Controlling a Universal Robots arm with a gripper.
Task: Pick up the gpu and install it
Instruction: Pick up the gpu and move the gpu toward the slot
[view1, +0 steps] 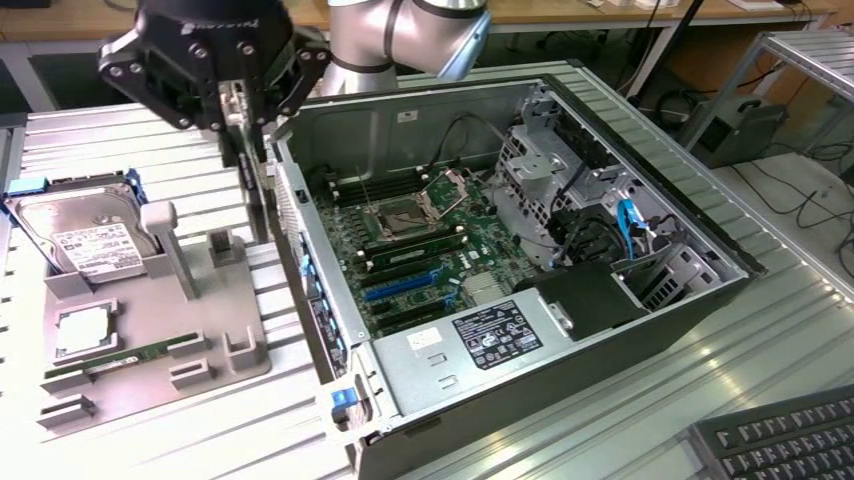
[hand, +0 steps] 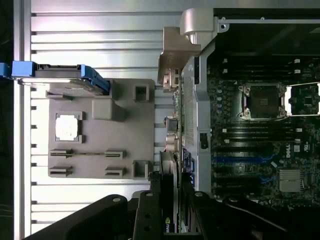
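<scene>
Tool (view1: 243, 112) (hand: 171, 212) at 11 o'clock in the exterior view, pinching the gpu (view1: 248, 190) (hand: 170, 135) at its upper end, fingers pressed on both faces. Gpu hangs vertical and edge-on in the gap between the gray fixture (view1: 147, 320) (hand: 100, 125) and the open case (view1: 561, 300) (hand: 197, 100). It sits just beside the case's outer wall, outside it. Silver bracket (hand: 176, 47) is on the card's end near the tool. Cannot tell if the gpu's lower end touches the fixture.

Fixture lies at 9 o'clock on the slatted desk (view1: 200, 440) (hand: 100, 30). It carries a drive (view1: 87, 245) (hand: 60, 80) in a blue frame, a cpu (view1: 80, 332) (hand: 67, 126) and a ram stick (view1: 114, 362). Board (view1: 414, 250) (hand: 260, 125) lies flat inside the case, mid-frame, with blue slots (view1: 400, 285) toward 6 o'clock of it. Keyboard (view1: 787, 440) at 5 o'clock.
</scene>
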